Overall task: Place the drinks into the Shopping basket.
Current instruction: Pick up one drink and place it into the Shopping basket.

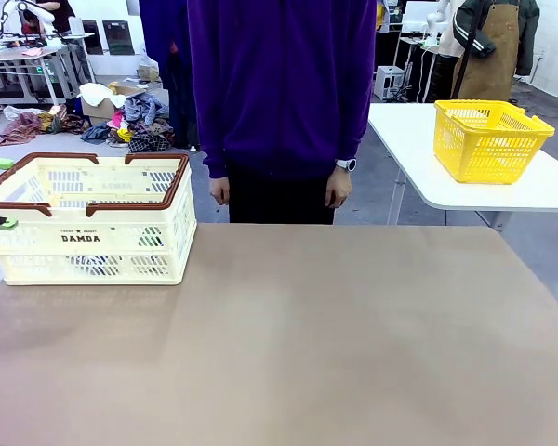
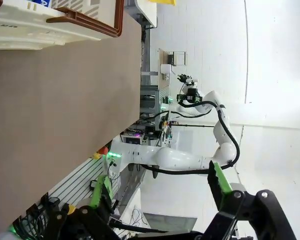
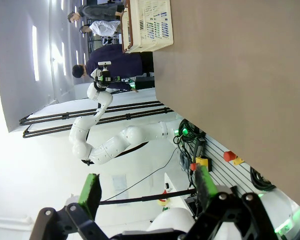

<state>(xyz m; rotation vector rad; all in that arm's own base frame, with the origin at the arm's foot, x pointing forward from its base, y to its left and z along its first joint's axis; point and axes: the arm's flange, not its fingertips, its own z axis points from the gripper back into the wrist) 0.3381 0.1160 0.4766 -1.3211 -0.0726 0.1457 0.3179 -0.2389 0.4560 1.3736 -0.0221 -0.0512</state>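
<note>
You've got a matt, smooth tabletop, a slotted plastic basket, and glossy plastic-looking arm shells.

Beyond the brown tabletop lies a grey floor, with a white side table right and heaped clothes left.

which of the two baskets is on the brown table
The cream-white basket with the brown rim, printed DAMDA. The yellow basket sits on a separate white table behind.

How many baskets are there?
2. The cream Shopping basket sits at the left of the brown table. A yellow basket stands on the white table behind, at the right.
</note>
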